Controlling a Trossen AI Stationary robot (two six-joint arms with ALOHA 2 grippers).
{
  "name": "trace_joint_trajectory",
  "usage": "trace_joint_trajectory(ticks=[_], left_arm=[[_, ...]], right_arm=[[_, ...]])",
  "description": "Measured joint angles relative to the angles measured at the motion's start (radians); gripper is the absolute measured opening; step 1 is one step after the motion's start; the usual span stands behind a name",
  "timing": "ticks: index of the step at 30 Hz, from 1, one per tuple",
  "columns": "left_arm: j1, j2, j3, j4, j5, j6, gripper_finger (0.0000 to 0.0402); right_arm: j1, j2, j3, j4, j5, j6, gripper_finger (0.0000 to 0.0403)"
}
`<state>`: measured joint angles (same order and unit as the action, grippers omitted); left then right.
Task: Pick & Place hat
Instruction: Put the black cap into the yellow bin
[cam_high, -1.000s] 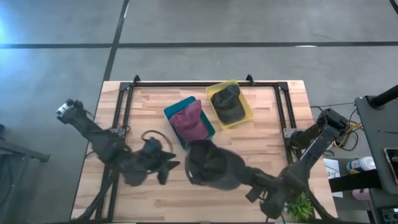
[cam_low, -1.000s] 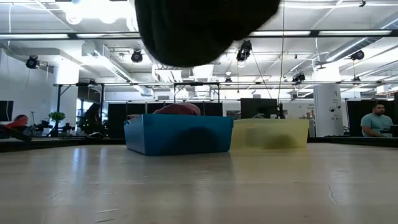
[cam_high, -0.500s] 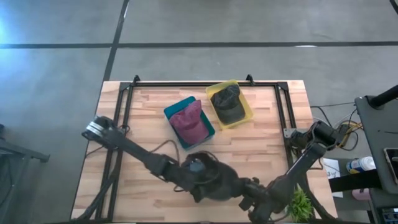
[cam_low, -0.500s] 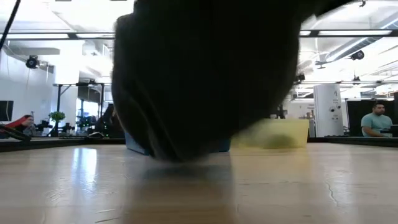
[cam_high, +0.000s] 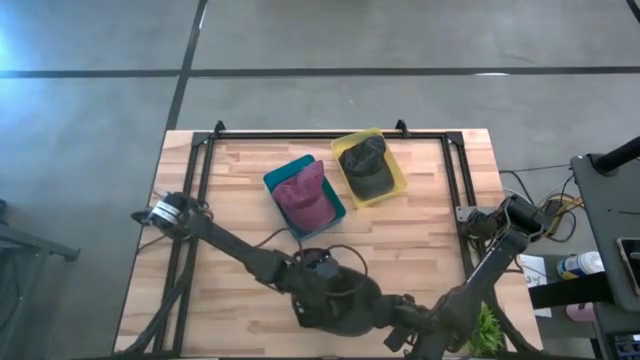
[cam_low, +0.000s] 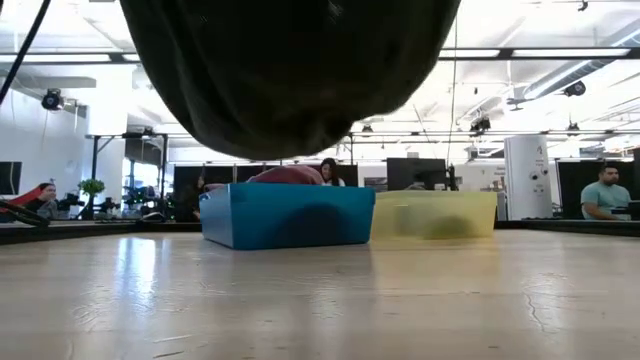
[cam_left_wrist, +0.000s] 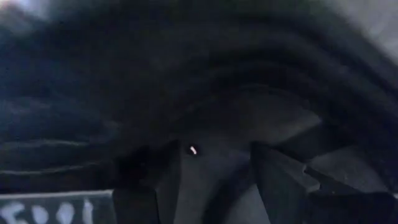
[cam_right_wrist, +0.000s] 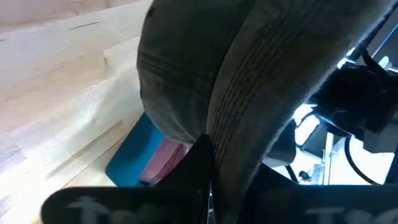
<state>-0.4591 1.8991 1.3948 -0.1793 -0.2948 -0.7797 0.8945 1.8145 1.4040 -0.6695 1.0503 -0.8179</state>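
A dark olive hat hangs above the near middle of the table, well clear of the wood in the low view. My right gripper comes from the near right and is shut on the hat. My left gripper reaches in from the left with its fingers apart. They point into the hat's dark hollow, so the hat hides the fingertips in the high view. A blue bin holds a pink hat. A yellow bin holds a dark hat. My left gripper has its open fingers inside the hat's hollow; I cannot tell whether they touch the cloth. My right gripper pinches the hat's stitched brim between its two fingers, coming slanting from the table's near right. The hat is lifted clear, its crown bulging beyond the brim.
The two bins stand side by side at the far middle of the table. A black frame runs along the table's far and side edges. A small green plant sits at the near right corner. People sit in the room beyond.
My left gripper has swung from the table's left toward the right and down, into the hat's hollow, rolling as it went. My right gripper has carried the hat toward the near edge. The hat dipped close to the table half a second ago and now hangs higher.
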Motion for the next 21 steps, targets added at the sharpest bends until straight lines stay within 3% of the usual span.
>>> trace_joint_trajectory(ticks=[12, 18, 21], left_arm=[[-0.052, -0.196, 0.126, -0.333, -0.023, -0.061, 0.0186], [-0.114, -0.29, 0.156, -0.736, -0.159, -0.167, 0.0186], [-0.127, -0.323, 0.116, -0.897, -0.172, -0.274, 0.0186]], right_arm=[[0.015, -0.005, -0.027, -0.015, 0.018, 0.061, 0.0013], [0.024, -0.005, -0.027, -0.007, 0.054, 0.05, 0.0013], [0.031, -0.005, -0.026, 0.003, 0.075, 0.047, 0.0013]])
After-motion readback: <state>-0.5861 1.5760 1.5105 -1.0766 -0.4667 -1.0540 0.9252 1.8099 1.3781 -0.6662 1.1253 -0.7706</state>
